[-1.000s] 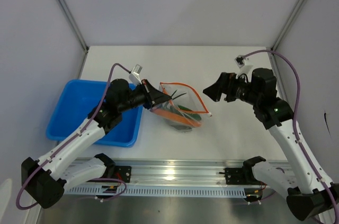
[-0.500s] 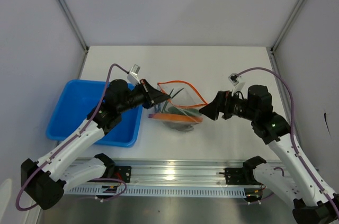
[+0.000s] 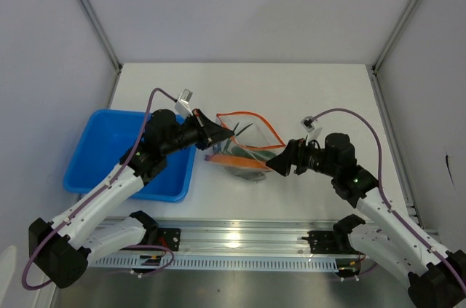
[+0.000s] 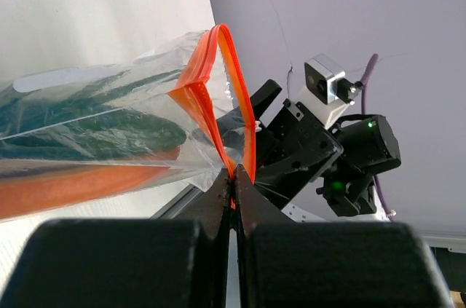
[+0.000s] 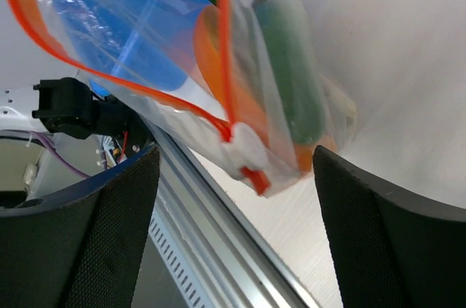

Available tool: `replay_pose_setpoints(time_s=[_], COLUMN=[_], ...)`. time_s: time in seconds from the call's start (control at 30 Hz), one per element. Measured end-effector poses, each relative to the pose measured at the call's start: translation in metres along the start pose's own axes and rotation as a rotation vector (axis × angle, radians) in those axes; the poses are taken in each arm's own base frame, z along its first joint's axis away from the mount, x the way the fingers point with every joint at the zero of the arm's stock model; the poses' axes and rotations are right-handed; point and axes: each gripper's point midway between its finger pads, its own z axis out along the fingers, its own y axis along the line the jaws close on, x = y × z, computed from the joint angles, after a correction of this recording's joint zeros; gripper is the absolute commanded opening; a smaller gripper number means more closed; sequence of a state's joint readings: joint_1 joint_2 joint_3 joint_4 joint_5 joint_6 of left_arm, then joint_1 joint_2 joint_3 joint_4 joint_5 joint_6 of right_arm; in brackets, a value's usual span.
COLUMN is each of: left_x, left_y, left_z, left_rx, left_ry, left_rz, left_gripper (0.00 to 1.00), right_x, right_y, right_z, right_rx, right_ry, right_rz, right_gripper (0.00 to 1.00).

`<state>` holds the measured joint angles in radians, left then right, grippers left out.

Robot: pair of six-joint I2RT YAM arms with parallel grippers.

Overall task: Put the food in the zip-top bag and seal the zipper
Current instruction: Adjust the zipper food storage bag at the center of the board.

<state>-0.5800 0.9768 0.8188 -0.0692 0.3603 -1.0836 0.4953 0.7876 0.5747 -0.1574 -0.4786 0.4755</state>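
Zip-top bag (image 3: 244, 149) sits mid-worktop, just right of the blue tray (image 3: 102, 155): clear plastic, crinkled, held up with its mouth upward. Zipper (image 3: 251, 114) is the red-orange strip along the mouth. Its two halves are spread into an open loop and meet only at the ends, so it isn't sealed. Contents: dark-green stalks (image 4: 95, 129) along the length, and under them a long, rounded carrot-like vegetable (image 4: 73, 180), which shows orange-red through the film. Both are inside, with a few stalk tips reaching the mouth. Left gripper (image 3: 212, 133) has its fingers (image 4: 218, 191) pressed together on the zipper's front edge, partway along from the tray-side corner, holding that edge up. Right gripper (image 3: 275, 164) is low at the opposite corner, fingers (image 5: 87, 235) spread wide and gripping nothing. In the right wrist view that corner hangs in the gap between them, with a small white tab on the strip there; I can't tell if the fingers touch it. The bag's lower part looks to be resting on the worktop (image 3: 328, 97). The tray sits at the worktop's left, beside the left arm.
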Motion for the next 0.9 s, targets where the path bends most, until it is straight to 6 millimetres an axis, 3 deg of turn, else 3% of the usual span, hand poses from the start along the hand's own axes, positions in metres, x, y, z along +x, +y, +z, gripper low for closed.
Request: replay_pose_setpoints(time_s=[0.17,0.27,0.3,0.5,0.53,0.63,0.77,0.9], left_x=[0.001,0.001,0.001,-0.003,-0.004,-0.004,-0.004,-0.002], left_y=[0.002,0.005,0.006,0.013,0.014,0.014,0.015,0.018], left_z=[0.000,0.001,0.000,0.000,0.000,-0.001,-0.001,-0.001], left_rx=[-0.004,-0.011,-0.014,-0.029,-0.030,-0.031,-0.032,-0.036], left_ry=[0.002,0.001,0.000,-0.013,-0.015,-0.017,-0.017,-0.009], left_rz=[-0.006,-0.014,-0.017,-0.030,-0.030,-0.031,-0.032,-0.037], left_gripper=[0.00,0.01,0.00,0.01,0.01,0.01,0.01,0.01], right_x=[-0.012,-0.022,-0.025,-0.020,-0.018,-0.010,-0.009,-0.013], right_y=[0.016,0.022,0.023,0.016,0.014,0.009,0.008,0.008], right_z=[0.007,0.011,0.012,0.020,0.020,0.020,0.018,0.018], right_rx=[-0.073,-0.102,-0.107,-0.117,-0.117,-0.109,-0.107,-0.110], right_ry=[-0.082,-0.125,-0.136,-0.151,-0.151,-0.142,-0.152,-0.165], right_rz=[-0.101,-0.155,-0.167,-0.189,-0.191,-0.193,-0.205,-0.210], right_gripper=[0.78,0.68,0.61,0.64,0.71,0.76,0.70,0.58])
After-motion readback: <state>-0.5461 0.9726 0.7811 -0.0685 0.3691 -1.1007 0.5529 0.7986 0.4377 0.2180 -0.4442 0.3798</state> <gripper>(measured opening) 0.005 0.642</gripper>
